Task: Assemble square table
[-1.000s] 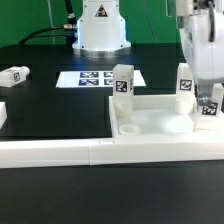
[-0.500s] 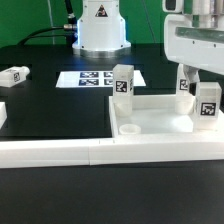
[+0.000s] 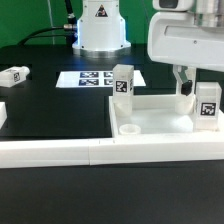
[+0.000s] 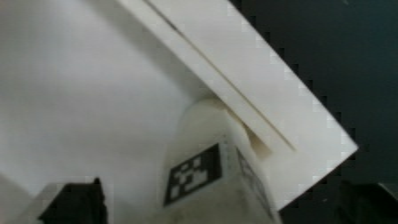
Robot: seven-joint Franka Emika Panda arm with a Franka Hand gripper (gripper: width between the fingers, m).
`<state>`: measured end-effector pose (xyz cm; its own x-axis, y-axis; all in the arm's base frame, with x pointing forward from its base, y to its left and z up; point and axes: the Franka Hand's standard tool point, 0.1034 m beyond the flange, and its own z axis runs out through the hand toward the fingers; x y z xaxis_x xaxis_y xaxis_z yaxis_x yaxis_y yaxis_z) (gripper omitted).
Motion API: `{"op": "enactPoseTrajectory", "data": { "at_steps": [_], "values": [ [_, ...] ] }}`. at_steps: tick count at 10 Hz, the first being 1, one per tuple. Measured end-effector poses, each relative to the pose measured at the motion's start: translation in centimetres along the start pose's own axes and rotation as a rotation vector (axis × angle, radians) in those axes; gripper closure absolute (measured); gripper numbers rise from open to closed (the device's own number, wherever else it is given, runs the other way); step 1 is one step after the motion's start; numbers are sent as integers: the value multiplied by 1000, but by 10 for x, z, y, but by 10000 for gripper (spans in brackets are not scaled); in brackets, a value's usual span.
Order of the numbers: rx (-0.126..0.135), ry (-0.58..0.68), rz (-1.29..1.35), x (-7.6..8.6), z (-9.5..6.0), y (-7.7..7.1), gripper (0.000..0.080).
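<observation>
With the arm raised at the upper right of the exterior view, the hand (image 3: pixel 188 80) hangs spread and empty just above a leg (image 3: pixel 207 105) standing upright at the right front corner of the slab (image 3: pixel 150 125). One dark finger (image 3: pixel 186 88) shows beside the top of that leg, apparently apart from it. A second leg (image 3: pixel 122 83) stands upright at the slab's left rear corner, centre of the frame. A third stands at the right rear corner; the fourth leg (image 3: pixel 13 75) lies on its side on the black desk (image 3: pixel 50 110) at the left edge, well apart from the slab. The slab lies in the lower right, against the white border bars (image 3: pixel 60 150); a round socket (image 3: pixel 128 129) at its near left corner is open. The marker board (image 3: pixel 98 78) lies behind, before the robot base (image 3: pixel 100 28).

In the wrist view the same leg (image 4: pixel 222 165) rises between the two dark fingertips (image 4: pixel 71 205), its tag facing the camera, with the slab (image 4: pixel 89 90) beneath; neither tip appears to touch it.

Judged step: the right front leg is set and let go; three of the legs are in place. The next move would call for closing on the same leg again and turning it further. Whether the standing legs are fully seated cannot be told.
</observation>
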<state>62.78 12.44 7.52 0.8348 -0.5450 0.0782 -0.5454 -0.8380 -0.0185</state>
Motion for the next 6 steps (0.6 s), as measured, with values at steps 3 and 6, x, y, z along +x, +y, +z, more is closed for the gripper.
{"op": "enactPoseTrajectory", "data": {
  "at_steps": [3, 6],
  "values": [
    [12, 19, -210, 2, -1, -2, 150],
    [12, 15, -124, 2, 0, -1, 386]
  ]
}}
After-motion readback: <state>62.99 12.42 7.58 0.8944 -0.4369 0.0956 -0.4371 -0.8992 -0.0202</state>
